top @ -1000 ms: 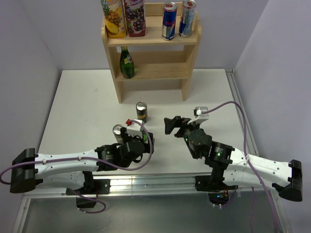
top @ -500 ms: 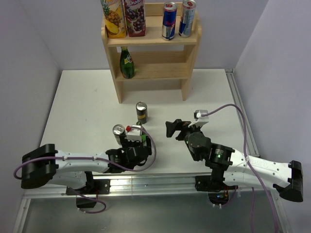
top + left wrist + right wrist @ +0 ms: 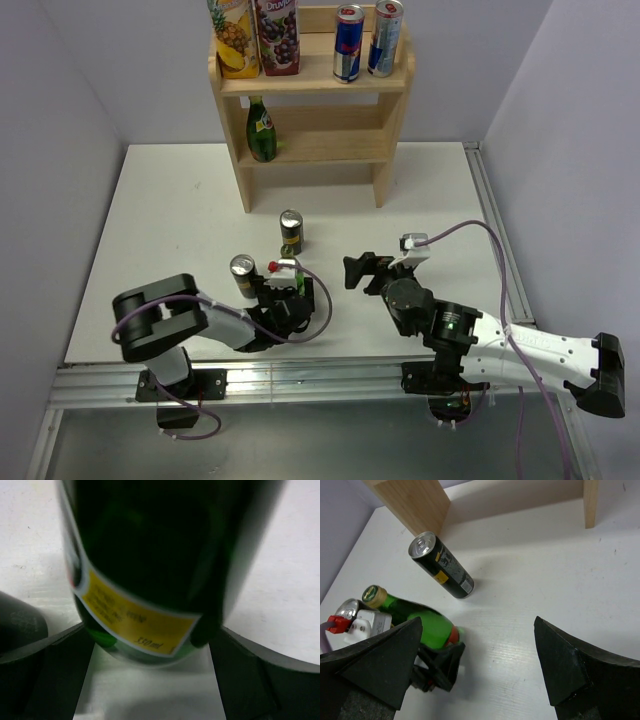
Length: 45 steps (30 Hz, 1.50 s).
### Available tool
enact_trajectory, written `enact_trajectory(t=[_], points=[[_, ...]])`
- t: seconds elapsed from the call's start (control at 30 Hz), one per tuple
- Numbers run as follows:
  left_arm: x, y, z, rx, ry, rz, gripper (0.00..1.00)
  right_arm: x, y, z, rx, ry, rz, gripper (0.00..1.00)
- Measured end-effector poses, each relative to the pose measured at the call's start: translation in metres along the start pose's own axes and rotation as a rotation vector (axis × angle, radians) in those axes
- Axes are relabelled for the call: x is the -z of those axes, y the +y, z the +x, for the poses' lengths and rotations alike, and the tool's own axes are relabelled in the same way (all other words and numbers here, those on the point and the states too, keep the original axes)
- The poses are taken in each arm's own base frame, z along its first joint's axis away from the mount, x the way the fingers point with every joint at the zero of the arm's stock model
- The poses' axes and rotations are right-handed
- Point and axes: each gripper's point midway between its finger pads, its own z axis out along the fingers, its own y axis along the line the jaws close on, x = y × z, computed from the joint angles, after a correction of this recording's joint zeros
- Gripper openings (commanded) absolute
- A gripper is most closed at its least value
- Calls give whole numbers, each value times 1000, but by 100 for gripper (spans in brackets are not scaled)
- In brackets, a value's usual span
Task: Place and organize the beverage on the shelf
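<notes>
The wooden shelf (image 3: 310, 80) stands at the far side and holds two juice cartons (image 3: 255, 35) and two cans (image 3: 365, 40) on the top tier. A green bottle (image 3: 262, 130) stands on its middle tier. My left gripper (image 3: 287, 290) is open around a second green bottle (image 3: 150, 555) with a yellow label. That bottle leans in the right wrist view (image 3: 422, 622), gold cap up. A dark can (image 3: 291, 232) stands in front of the shelf and a silver-topped can (image 3: 243, 275) stands just left of my left gripper. My right gripper (image 3: 360, 270) is open and empty over the table.
The white table (image 3: 170, 210) is walled by purple panels on the left, right and back. A metal rail (image 3: 300, 375) runs along the near edge. The shelf's side leg (image 3: 412, 502) stands just behind the dark can (image 3: 442, 567).
My left arm has folded in towards its base, the gripper staying beside the silver-topped can with the green bottle. My right gripper has drifted slightly nearer.
</notes>
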Motion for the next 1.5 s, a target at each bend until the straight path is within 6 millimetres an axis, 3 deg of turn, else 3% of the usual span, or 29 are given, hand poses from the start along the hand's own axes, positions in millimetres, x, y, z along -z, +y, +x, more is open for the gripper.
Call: enact_trajectory(t=[0.17, 0.33, 1.27, 1.5], points=[[-24, 2, -5, 24, -63, -41, 99, -1, -1, 4, 6, 4, 4, 100], [-34, 1, -11, 50, -102, -52, 99, -4, -1, 9, 21, 13, 12, 100], [-39, 14, -12, 24, -162, -113, 99, -19, 8, 32, 53, 43, 17, 100], [-44, 15, -14, 9, -178, -123, 94, -21, 10, 37, 54, 50, 10, 100]])
